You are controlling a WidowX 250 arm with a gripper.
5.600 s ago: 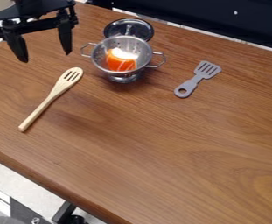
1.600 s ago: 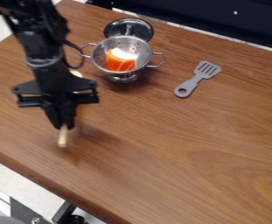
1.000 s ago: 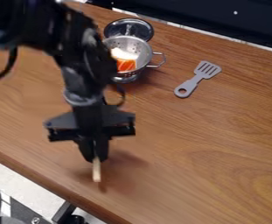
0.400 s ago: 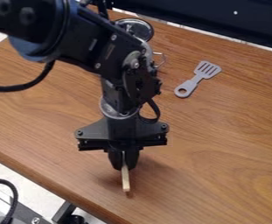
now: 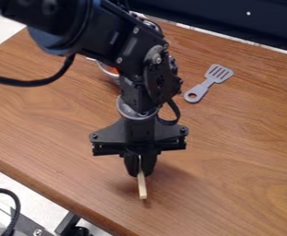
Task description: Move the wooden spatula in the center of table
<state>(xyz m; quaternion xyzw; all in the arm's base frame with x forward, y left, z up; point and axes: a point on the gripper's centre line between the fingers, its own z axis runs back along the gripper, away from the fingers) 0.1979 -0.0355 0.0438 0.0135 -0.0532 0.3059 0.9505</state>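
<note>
Hand [image 5: 140,171] w/ wood spat. [image 5: 142,188], orange pc. [image 5: 113,70] in colander [image 5: 110,77].

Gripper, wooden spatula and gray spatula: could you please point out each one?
Gripper [image 5: 140,172]: camera view, between the fingertips.
Wooden spatula [image 5: 142,187]: camera view, handle, just below the fingertips.
Gray spatula [image 5: 201,88]: camera view, handle, above its hole.

Brown wood-grain table [image 5: 232,179] backed by dark panel [image 5: 219,23]. Pale floor [image 5: 31,200] seen beyond table's lower-left edge.
</note>
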